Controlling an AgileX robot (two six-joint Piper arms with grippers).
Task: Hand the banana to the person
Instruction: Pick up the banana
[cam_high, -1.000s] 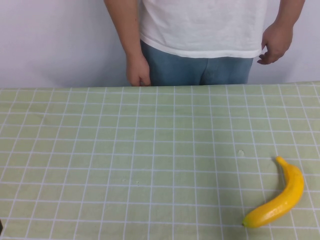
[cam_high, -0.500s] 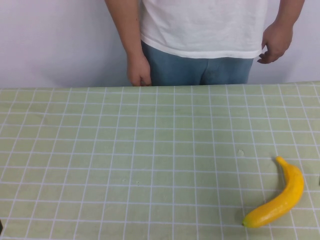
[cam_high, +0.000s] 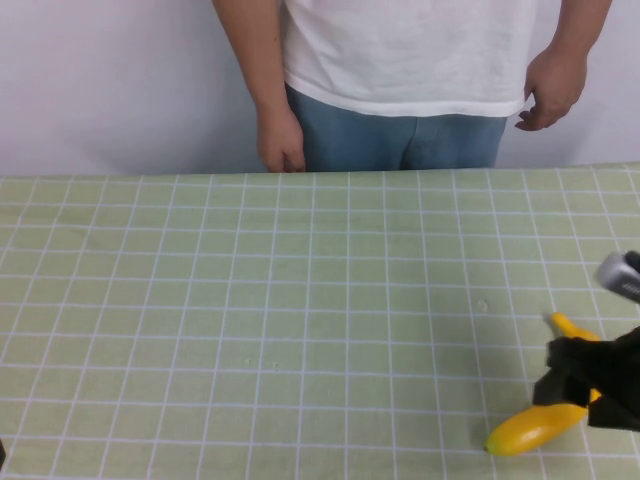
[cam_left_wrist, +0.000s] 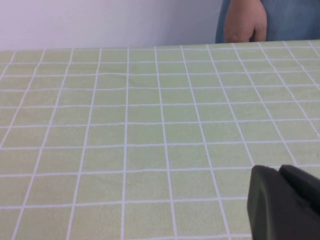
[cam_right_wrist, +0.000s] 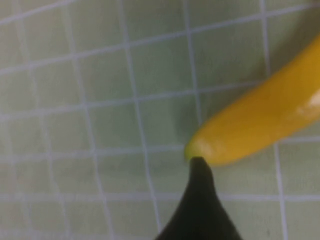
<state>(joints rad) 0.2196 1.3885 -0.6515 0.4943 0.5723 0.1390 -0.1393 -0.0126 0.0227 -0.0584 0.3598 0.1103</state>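
Banana (cam_high: 530, 425) lies flat on the green checked tablecloth (cam_high: 300, 300), lower right of the high frame. Long axis runs on a diagonal, from the blunt greenish end at lower left up to the thin stem (cam_high: 560, 323) at upper right. Middle of the fruit is covered by the arm; only the two ends show.

Right gripper (cam_high: 590, 385) sits directly over the banana's midsection, entering from the right edge of the frame. Dark mass, fingers not separable from above. In the right wrist view one dark fingertip (cam_right_wrist: 200, 200) points at the banana's blunt end (cam_right_wrist: 260, 127), close to it; contact cannot be confirmed. The other finger is out of view, but the gripper is open. Judgement: the grasp is not yet made, and the coming move depends on the fingers straddling the fruit across its diagonal axis rather than along it.

Left gripper (cam_left_wrist: 285, 205) shows only as a dark corner at the lower right of its own wrist view, above bare cloth; its fingers cannot be read. It is absent from the high view and far from the fruit. Right arm is plainly the nearer.

Person (cam_high: 400, 80) stands behind the table's far edge, top centre, cut off at chest and hips, both hands hanging down, neither extended to receive.
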